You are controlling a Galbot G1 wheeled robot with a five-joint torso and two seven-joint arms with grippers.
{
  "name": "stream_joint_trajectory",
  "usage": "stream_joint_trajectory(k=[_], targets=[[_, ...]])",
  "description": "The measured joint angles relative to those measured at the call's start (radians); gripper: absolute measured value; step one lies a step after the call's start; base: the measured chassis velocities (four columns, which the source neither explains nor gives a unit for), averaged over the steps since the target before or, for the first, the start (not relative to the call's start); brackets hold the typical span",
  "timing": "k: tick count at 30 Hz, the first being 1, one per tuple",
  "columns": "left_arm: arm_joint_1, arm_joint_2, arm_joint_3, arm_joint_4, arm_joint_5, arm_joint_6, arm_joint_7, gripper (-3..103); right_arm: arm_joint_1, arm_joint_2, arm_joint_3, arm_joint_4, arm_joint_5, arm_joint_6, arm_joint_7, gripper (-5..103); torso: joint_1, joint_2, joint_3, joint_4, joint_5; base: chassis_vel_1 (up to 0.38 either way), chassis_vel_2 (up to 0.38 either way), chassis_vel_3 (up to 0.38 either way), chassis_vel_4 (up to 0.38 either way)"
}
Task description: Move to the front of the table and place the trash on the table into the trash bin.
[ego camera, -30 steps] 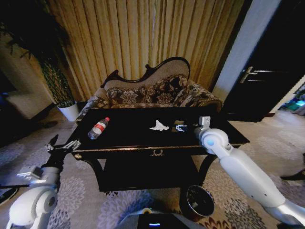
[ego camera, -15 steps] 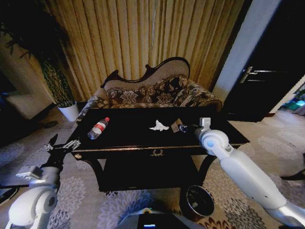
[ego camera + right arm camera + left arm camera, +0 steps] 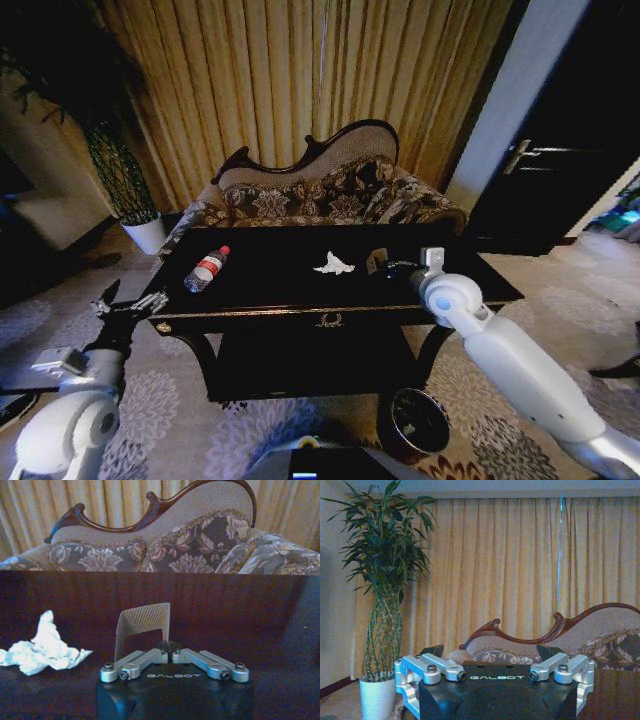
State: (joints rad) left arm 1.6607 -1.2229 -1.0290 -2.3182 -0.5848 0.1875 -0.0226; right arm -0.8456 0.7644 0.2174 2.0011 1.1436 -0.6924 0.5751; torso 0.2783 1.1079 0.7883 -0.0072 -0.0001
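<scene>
Now the right gripper, fingers closed on the small tan piece, has yet to lift it off the table. One item is in hand; the trash bin stands on the floor below. The left gripper waits open.

White, rounded arms end in black Galbot-lettered wrist blocks carrying silver, screw-studded linkages, with a blue light glowing on the right arm's joint.
</scene>
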Motion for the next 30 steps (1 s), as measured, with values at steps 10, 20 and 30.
stream_joint_trajectory(k=[10, 20, 30], targets=[[0.004, 0.001, -0.007, -0.009, -0.003, 0.000, 0.000, 100, -0.016, -0.002, 0.011, 0.015, -0.017, 0.018, -0.005, 0, 0.000, 0.000, 0.000, 0.0000, 0.0000, 0.000, 0.000, 0.000, 0.000], [0.009, 0.000, -0.032, -0.016, -0.025, 0.000, 0.007, 100, -0.098, 0.017, 0.060, 0.057, -0.155, 0.201, -0.069, 0, 0.000, 0.000, 0.000, 0.0001, 0.0000, 0.000, 0.000, 0.000, 0.000], [0.015, 0.028, -0.092, -0.008, -0.073, 0.001, 0.014, 100, -0.235, 0.074, 0.155, 0.090, -0.263, 0.418, -0.093, 0, 0.000, 0.000, 0.000, 0.0000, 0.0000, 0.000, 0.000, 0.000, 0.000]])
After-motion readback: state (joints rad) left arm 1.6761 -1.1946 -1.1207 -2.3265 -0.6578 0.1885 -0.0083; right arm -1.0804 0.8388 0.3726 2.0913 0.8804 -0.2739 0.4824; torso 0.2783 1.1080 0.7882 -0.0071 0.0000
